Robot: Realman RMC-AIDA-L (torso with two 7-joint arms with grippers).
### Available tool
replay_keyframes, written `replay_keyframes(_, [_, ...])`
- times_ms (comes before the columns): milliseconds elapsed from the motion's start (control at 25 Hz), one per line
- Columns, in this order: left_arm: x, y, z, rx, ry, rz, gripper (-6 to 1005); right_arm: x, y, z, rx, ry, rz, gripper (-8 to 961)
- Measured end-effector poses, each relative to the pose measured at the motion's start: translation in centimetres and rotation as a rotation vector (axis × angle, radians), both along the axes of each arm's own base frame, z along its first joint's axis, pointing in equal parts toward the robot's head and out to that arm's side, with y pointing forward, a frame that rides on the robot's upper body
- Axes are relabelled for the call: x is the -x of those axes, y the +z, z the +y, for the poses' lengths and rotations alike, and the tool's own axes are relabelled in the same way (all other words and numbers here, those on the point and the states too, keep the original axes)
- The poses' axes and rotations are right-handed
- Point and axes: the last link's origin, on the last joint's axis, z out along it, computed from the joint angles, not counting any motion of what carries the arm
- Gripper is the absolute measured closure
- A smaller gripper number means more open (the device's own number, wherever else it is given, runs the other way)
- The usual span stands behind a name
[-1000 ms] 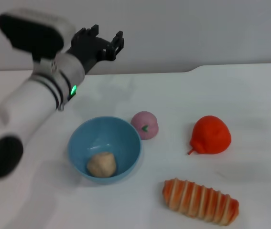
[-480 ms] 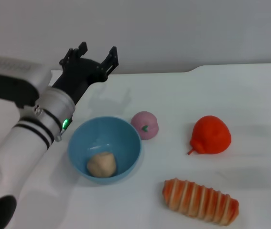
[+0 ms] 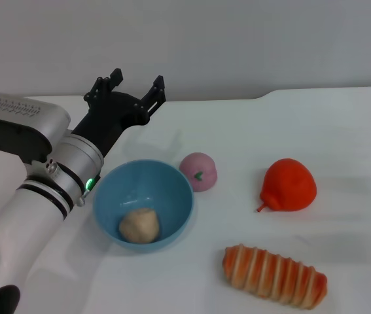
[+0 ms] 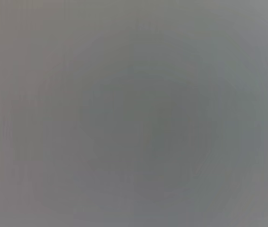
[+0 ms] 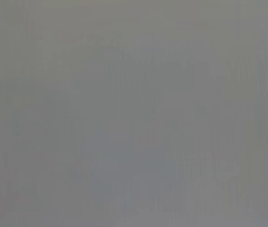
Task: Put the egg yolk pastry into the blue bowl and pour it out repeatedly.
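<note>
White table (image 3: 342,131): left gripper (image 3: 137,87) has sunk nearer the blue bowl (image 3: 172,190), jaws spread, empty

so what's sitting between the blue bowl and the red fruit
In the head view, a pink ball with a green mark lies between the blue bowl and the red fruit, close beside the bowl's rim; the rest is bare white table.

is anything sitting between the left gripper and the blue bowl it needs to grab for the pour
Nothing visible does. The left gripper is open, behind the blue bowl, with only bare table between them. The egg yolk pastry lies inside the bowl, and the pink ball sits off to the bowl's right, outside that path.
</note>
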Motion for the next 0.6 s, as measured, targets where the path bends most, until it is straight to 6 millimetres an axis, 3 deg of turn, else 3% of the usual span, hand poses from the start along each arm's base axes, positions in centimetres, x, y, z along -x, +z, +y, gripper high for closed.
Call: replay_keyframes(600, [1.4, 0.7, 0.1, -0.046, 0.007, -0.019, 189, -0.1, 0.0, 0.1, 0.003, -0.004, -0.004, 187])
